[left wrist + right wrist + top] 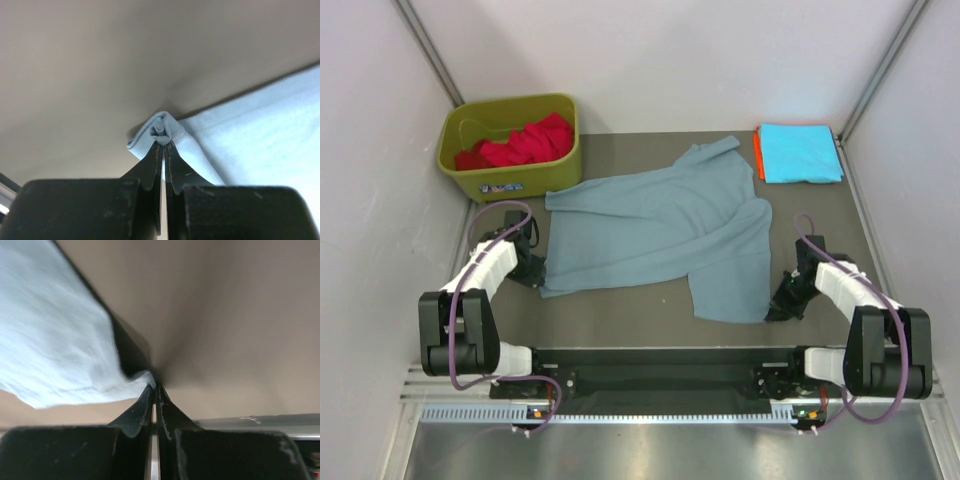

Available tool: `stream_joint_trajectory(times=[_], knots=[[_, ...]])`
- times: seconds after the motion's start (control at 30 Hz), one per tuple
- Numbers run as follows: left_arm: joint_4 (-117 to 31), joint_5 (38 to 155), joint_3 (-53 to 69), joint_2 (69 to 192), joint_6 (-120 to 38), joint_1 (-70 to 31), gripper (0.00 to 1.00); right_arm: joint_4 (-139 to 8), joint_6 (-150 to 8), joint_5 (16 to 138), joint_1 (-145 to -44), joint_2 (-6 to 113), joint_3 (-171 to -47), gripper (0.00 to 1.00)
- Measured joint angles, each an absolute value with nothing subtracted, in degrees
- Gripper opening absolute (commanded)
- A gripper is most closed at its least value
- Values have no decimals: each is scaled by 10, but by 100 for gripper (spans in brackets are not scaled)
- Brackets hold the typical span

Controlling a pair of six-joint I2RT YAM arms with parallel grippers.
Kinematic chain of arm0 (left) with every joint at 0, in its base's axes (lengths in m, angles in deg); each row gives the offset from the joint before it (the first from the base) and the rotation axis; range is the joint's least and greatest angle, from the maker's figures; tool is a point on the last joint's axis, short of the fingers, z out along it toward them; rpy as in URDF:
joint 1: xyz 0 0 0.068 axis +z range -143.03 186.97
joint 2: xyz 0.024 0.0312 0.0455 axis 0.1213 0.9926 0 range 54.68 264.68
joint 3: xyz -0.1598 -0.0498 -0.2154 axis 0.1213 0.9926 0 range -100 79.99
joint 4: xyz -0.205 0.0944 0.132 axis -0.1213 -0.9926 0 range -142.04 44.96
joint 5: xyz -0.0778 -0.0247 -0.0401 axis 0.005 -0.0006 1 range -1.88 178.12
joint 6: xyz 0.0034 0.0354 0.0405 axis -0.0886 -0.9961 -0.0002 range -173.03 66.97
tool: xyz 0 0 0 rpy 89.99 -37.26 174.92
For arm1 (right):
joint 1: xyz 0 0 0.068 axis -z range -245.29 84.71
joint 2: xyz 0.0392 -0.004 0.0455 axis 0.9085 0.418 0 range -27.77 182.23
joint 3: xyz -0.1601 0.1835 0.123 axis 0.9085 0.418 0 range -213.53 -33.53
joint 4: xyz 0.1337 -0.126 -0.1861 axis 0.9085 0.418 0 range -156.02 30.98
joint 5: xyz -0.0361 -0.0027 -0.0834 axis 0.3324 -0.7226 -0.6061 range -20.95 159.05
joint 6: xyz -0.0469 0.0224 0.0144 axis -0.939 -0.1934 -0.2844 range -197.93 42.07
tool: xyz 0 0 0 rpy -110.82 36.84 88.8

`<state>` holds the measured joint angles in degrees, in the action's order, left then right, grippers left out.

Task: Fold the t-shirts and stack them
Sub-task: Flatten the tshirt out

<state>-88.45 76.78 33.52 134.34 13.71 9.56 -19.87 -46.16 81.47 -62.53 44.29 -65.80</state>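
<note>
Pinching a bunched corner of the grey-blue t-shirt, the left hand is clamped; the right hand, closed, seems to nip its right hem. It lies spread across the worktop. Beyond, a folded cyan t-shirt tops an orange t-shirt; a red t-shirt fills the olive bin.

Your enclosure, itemised.
- Table: matte taupe top, reaches walls at far, left and right edges.
- Back wall, left wall, right wall: plain pale lilac-white panels.
- Far corners of table: left strut, right strut, aluminium, both slanted.
- Beyond near edge: pale slotted strip, then brushed metal shelf.
- Light you work under: soft, even; shadows faint.
</note>
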Motion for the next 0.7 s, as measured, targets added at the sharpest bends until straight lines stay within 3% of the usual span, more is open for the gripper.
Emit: stream_joint_trajectory(times=[0.37,0.7], knots=[[-827,881,302,1301,5,90,0,-311,-468,724,-625,415,-931,0],[-838,904,75,1232,-125,50,0,-367,-492,663,-625,344,-1115,0]])
